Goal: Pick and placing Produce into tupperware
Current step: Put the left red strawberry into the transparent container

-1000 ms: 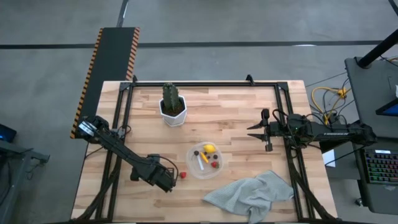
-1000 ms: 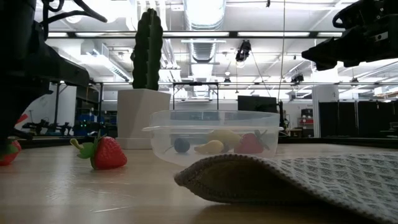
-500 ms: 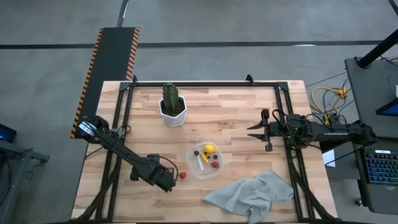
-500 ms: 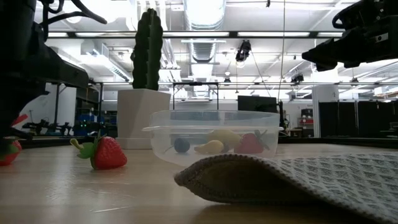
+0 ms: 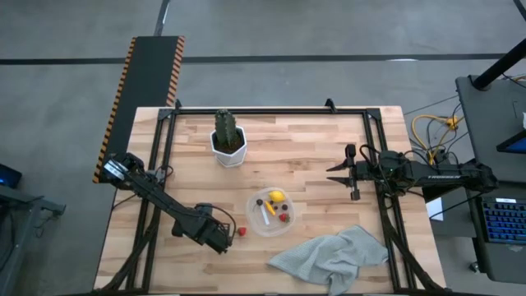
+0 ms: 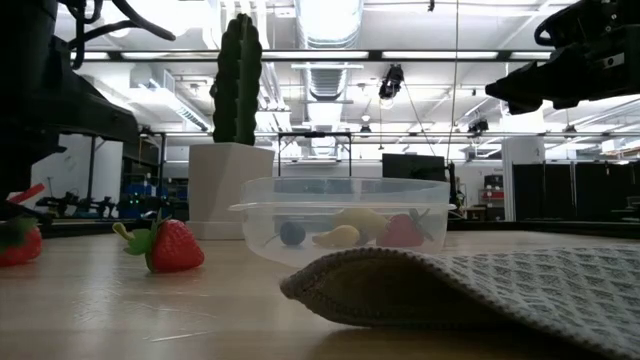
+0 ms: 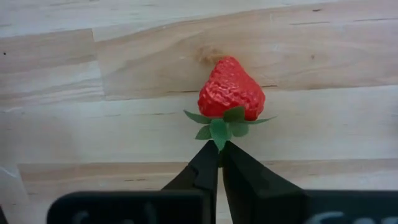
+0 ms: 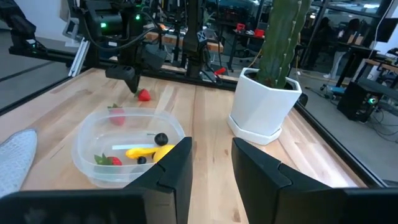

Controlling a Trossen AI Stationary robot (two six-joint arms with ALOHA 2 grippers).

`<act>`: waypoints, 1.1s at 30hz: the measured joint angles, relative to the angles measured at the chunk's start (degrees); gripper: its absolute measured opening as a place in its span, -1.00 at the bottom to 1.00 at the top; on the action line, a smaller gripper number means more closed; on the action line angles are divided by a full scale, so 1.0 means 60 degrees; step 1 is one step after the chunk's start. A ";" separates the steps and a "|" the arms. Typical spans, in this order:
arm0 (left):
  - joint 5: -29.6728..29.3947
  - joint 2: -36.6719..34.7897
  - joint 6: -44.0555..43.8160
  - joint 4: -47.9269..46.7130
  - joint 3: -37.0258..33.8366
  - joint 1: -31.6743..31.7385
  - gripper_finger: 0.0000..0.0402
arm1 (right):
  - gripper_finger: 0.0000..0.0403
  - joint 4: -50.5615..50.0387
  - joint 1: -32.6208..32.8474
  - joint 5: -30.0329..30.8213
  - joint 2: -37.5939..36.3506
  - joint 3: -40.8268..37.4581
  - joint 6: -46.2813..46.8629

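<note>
One claw [image 7: 219,148] pinches strawberry [image 7: 231,90] leaves, low.

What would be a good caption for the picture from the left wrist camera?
The left gripper pinched shut on the green leafy top of a red strawberry lying on the wooden table.

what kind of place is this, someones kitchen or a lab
Most likely a robotics lab or workshop, not a kitchen: a wooden table in a black frame on a bare concrete floor, exposed ceiling ducts, and equipment racks behind.
</note>
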 joint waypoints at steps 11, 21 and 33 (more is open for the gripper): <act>0.0047 -0.0022 0.0799 -0.0075 0.0009 0.0002 -1.00 | -0.48 -0.0004 -0.0003 0.0017 0.0004 0.0000 0.0000; -0.0057 -0.0095 0.1519 -0.0608 0.0438 0.0002 -1.00 | -0.48 -0.0010 -0.0001 0.0018 0.0002 0.0000 0.0000; -0.1631 -0.0129 0.3366 -0.1321 0.1542 0.0338 -1.00 | -0.48 -0.0007 -0.0003 0.0021 0.0003 0.0000 0.0001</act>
